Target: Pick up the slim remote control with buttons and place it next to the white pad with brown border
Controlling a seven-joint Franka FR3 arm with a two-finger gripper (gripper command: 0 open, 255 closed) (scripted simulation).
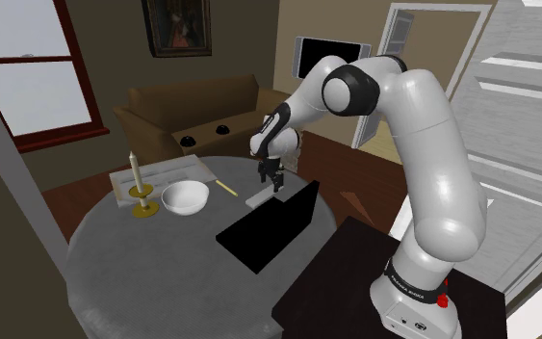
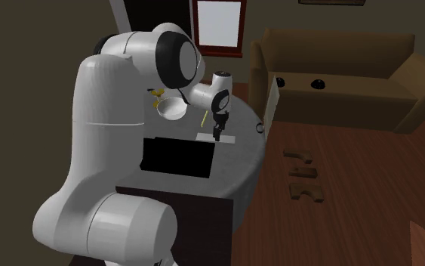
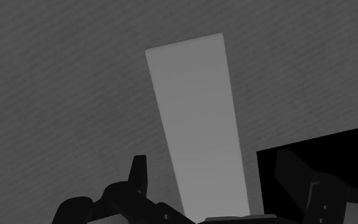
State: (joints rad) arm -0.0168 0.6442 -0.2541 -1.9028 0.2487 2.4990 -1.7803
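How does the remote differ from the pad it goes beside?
The remote is a narrow plain strip, no buttons drawn; the pad is a broad sheet. The remote lies under the gripper beside the black panel; the pad lies behind the candle and bowl in the shoulder view. Both are pale and flat on the table.

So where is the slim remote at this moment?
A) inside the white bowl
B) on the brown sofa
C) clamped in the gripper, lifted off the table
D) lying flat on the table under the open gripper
D: the remote lies flat on the grey table, and the gripper hangs just above it with its jaws apart, one on either side, not clasping it.
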